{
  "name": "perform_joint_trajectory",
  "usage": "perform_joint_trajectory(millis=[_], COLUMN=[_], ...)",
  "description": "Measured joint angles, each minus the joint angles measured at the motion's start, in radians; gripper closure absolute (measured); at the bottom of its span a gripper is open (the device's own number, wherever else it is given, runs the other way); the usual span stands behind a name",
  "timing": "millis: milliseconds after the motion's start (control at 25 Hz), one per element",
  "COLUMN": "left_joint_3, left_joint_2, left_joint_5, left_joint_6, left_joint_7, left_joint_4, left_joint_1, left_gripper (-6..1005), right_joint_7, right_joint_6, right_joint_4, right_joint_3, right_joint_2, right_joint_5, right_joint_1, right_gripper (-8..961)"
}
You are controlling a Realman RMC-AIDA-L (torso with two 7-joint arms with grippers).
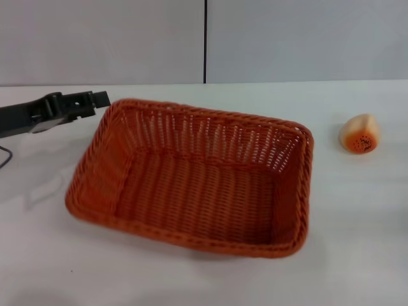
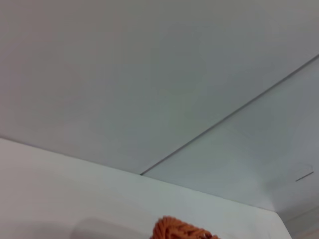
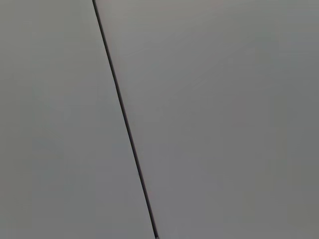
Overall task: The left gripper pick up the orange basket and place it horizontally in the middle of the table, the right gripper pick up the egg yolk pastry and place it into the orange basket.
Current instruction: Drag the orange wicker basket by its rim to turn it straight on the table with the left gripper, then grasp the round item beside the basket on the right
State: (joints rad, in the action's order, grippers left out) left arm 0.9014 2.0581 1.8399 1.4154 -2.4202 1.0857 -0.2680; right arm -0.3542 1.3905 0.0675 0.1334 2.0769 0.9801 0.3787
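The orange basket (image 1: 191, 175) rests on the white table, its long side running left to right, with nothing inside it. My left gripper (image 1: 97, 99) hangs just off the basket's far left corner, close to the braided rim and apart from it. A bit of that rim (image 2: 182, 232) shows in the left wrist view. The egg yolk pastry (image 1: 360, 134) lies on its side on the table to the right of the basket, a hand's width from its right end. My right gripper is out of view; its wrist view holds only wall.
A grey wall with a dark vertical seam (image 1: 205, 41) stands behind the white table (image 1: 357, 242). A thin black cable (image 1: 5, 156) hangs from my left gripper.
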Motion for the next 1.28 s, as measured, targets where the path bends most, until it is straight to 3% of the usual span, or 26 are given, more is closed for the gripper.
perform_joint_trajectory(millis=[240, 480, 560, 640, 680, 760, 800, 840, 880, 920, 960, 1000, 1040, 1080, 1120, 1160, 1200, 1240, 1280], left_joint_3=[-0.004, -0.023, -0.102, -0.102, -0.128, -0.128, -0.165, -0.187, -0.199, -0.199, -0.204, -0.203, -0.203, -0.200, -0.200, -0.198, -0.198, -0.198, -0.198], left_joint_2=[-0.006, -0.011, -0.003, -0.003, -0.001, -0.001, 0.000, 0.001, 0.003, 0.003, 0.003, 0.004, 0.004, 0.004, 0.004, 0.005, 0.005, 0.008, 0.008], left_joint_5=[0.004, 0.004, -0.019, -0.019, -0.064, -0.064, -0.191, -0.259, -0.318, -0.318, -0.357, -0.434, -0.434, -0.484, -0.484, -0.521, -0.521, -0.628, -0.645], left_joint_6=[0.025, 0.026, 0.025, 0.025, 0.020, 0.020, 0.004, 0.002, 0.001, 0.001, 0.001, 0.007, 0.007, 0.016, 0.016, 0.025, 0.025, 0.062, 0.069], left_joint_7=[-0.030, -0.009, 0.130, 0.130, 0.241, 0.241, 0.487, 0.621, 0.734, 0.734, 0.806, 0.947, 0.947, 1.039, 1.039, 1.113, 1.113, 1.300, 1.321], left_joint_4=[0.062, 0.069, 0.037, 0.037, -0.003, -0.003, -0.123, -0.187, -0.238, -0.238, -0.269, -0.344, -0.344, -0.394, -0.394, -0.429, -0.429, -0.525, -0.539], left_joint_1=[0.026, 0.026, -0.008, -0.008, -0.031, -0.031, -0.066, -0.079, -0.087, -0.087, -0.092, -0.098, -0.098, -0.101, -0.101, -0.104, -0.104, -0.106, -0.106], left_gripper=[402, 403, 404, 404, 404, 405, 405, 405, 405, 406, 406, 406, 406, 406, 407, 407, 407, 407, 408], right_joint_7=[-0.002, -0.007, -0.027, -0.097, -0.097, -0.284, -0.284, -0.366, -0.460, -0.537, -0.701, -0.701, -0.904, -0.904, -1.001, -1.181, -1.181, -1.341, -1.408], right_joint_6=[0.000, 0.004, 0.009, 0.013, 0.013, 0.019, 0.019, 0.020, 0.022, 0.022, 0.022, 0.022, 0.026, 0.026, 0.033, 0.054, 0.054, 0.088, 0.107], right_joint_4=[0.000, -0.010, -0.021, -0.067, -0.067, -0.178, -0.178, -0.226, -0.286, -0.340, -0.449, -0.449, -0.561, -0.561, -0.609, -0.691, -0.691, -0.761, -0.789], right_joint_3=[0.000, 0.009, 0.026, 0.068, 0.068, 0.129, 0.129, 0.149, 0.172, 0.192, 0.227, 0.227, 0.249, 0.249, 0.257, 0.267, 0.267, 0.268, 0.267], right_joint_2=[0.000, 0.000, -0.001, -0.002, -0.002, -0.005, -0.005, -0.007, -0.009, -0.011, -0.022, -0.022, -0.043, -0.043, -0.057, -0.085, -0.085, -0.112, -0.122], right_joint_5=[-0.001, 0.003, 0.013, 0.050, 0.050, 0.165, 0.165, 0.212, 0.269, 0.321, 0.434, 0.434, 0.583, 0.583, 0.664, 0.820, 0.820, 0.975, 1.049], right_joint_1=[-0.003, 0.000, 0.001, -0.002, -0.002, -0.017, -0.017, -0.022, -0.028, -0.033, -0.038, -0.038, -0.033, -0.033, -0.024, 0.004, 0.004, 0.043, 0.067], right_gripper=[352, 352, 352, 352, 352, 352, 352, 352, 352, 352, 352, 352, 352, 353, 353, 353, 353, 353, 353])
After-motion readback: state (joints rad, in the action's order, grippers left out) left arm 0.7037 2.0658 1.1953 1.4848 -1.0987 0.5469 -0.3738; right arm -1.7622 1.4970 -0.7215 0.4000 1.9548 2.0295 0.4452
